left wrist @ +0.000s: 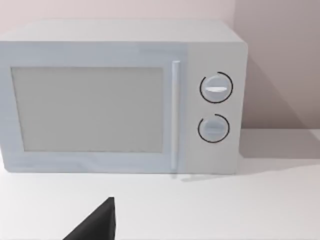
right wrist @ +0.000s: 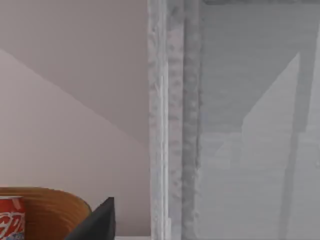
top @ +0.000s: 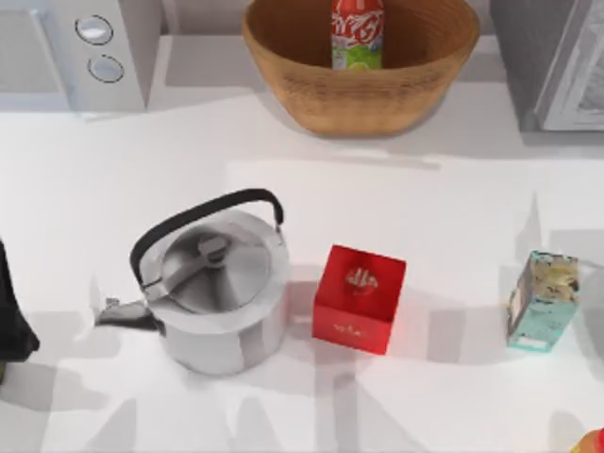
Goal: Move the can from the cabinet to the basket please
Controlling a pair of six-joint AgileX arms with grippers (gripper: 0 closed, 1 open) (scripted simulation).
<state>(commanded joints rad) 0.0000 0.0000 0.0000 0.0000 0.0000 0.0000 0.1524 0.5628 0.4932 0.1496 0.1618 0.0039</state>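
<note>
The red can [top: 358,33] with white script and a green lower band stands upright inside the tan wicker basket [top: 283,57] at the back middle of the table. The dark grey cabinet [top: 552,61] with its pale framed door is at the back right. In the right wrist view the cabinet door frame [right wrist: 172,125] is close ahead, with the basket [right wrist: 55,207] and the can [right wrist: 11,217] beside it; a dark part of my right gripper [right wrist: 100,222] shows, apart from the can. My left gripper [left wrist: 97,222] faces the white appliance, and my left arm [top: 11,316] sits at the left edge.
A white appliance [top: 75,47] with two round knobs stands at the back left. A steel kettle [top: 212,293] with a black handle, a red cube box [top: 359,297] and a teal carton [top: 543,302] stand across the front. A red-yellow object [top: 593,442] peeks in at the front right corner.
</note>
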